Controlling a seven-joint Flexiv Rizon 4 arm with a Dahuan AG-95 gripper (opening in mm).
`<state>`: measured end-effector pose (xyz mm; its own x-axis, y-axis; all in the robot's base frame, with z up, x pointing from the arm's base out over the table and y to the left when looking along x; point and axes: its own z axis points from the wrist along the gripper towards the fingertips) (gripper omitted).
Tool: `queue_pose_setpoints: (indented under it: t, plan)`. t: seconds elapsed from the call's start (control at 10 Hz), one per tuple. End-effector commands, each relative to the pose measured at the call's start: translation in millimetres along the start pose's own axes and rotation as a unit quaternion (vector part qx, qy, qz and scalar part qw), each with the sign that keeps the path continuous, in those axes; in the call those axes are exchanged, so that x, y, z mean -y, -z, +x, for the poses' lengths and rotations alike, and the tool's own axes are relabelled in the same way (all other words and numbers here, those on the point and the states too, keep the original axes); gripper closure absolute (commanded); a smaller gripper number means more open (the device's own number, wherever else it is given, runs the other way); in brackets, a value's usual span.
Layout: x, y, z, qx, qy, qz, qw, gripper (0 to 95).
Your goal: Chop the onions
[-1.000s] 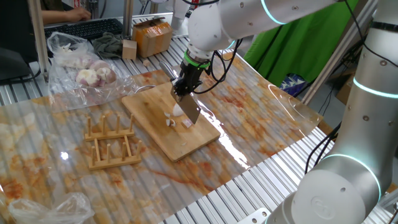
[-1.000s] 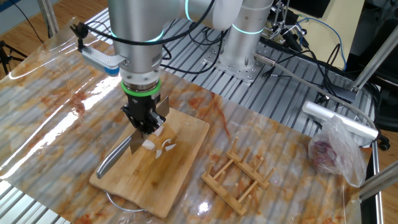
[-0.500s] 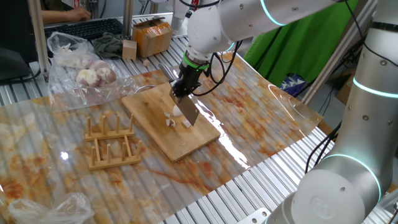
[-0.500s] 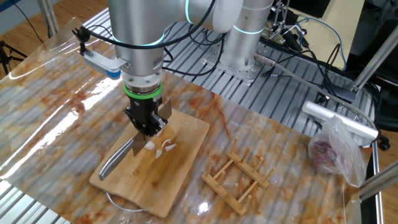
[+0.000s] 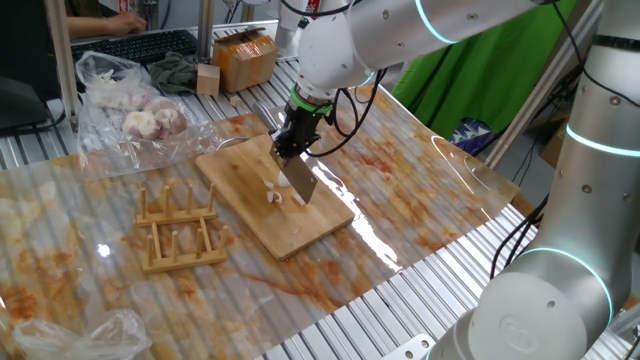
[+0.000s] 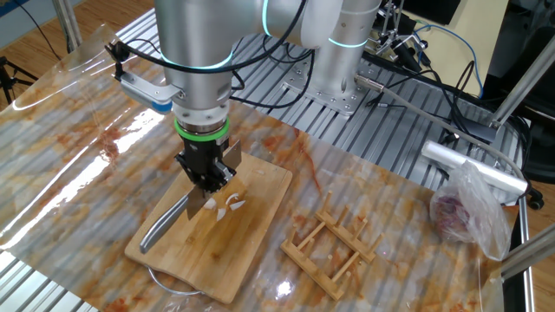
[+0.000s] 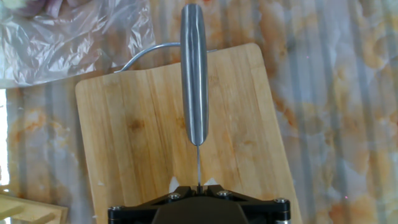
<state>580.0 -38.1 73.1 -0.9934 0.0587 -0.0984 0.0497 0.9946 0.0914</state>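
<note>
- Gripping a knife [image 6: 178, 217], clamped tight by the gripper [image 6: 207, 177] above the wooden cutting board [image 6: 251, 238]; steel handle seen sticking out toward the board's near-left corner in the other fixed view.
- Held blade-down and edge-on in the hand view, knife [image 7: 195, 81] running straight up the middle of the picture over the cutting board [image 7: 137, 137], with only the black body of the gripper [image 7: 198, 205] showing at the bottom edge.
- Spotted the onions [image 6: 227, 204] as a few small pale pieces lying on the board just beside the blade, right under the gripper.
- Picked out the same onions [image 5: 283, 195] in one fixed view, a little cluster near the middle of the cutting board [image 5: 240, 185], next to the flat of the knife [image 5: 299, 180], which hung tilted below the gripper [image 5: 292, 140].
- Could not tell whether blade and onion pieces were touching.
- Noted a wooden rack [image 5: 180, 228] with upright pegs on the table beside the board, and the same rack [image 6: 334, 243] next to the board in the other fixed view.
- Saw a clear plastic bag [image 5: 125, 100] holding pinkish bulbs right beside the board, toward the back of the table; a corner of that plastic bag [image 7: 68, 37] caught in the hand view too.
- Rested all of it on a sheet of marbled orange-and-white covering [image 5: 420, 190] over the slatted metal table.
</note>
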Motion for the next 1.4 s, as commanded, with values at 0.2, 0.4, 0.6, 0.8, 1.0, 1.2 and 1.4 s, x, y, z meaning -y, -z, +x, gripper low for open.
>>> queue_pose_setpoints:
  t: [0.2,0.4,0.6,0.8,1.0,1.2,1.4]
  plan:
    - [-9.8,-8.8,1.4,0.002,-0.012,0.002,0.9999,95.0]
    - [-11.6,-14.7,2.7,0.005,-0.009,0.004,0.9999,95.0]
    - [-10.7,-22.1,4.2,0.007,-0.010,0.003,0.9999,95.0]
    - [-10.5,-27.1,5.3,0.009,-0.012,0.003,0.9999,95.0]
    - [-10.4,-33.2,6.9,0.014,-0.015,0.001,0.9998,95.0]
    - [-9.8,-37.9,8.4,0.016,-0.016,-0.001,0.9997,95.0]
    - [-11.5,-35.7,7.4,0.016,-0.018,-0.001,0.9997,95.0]
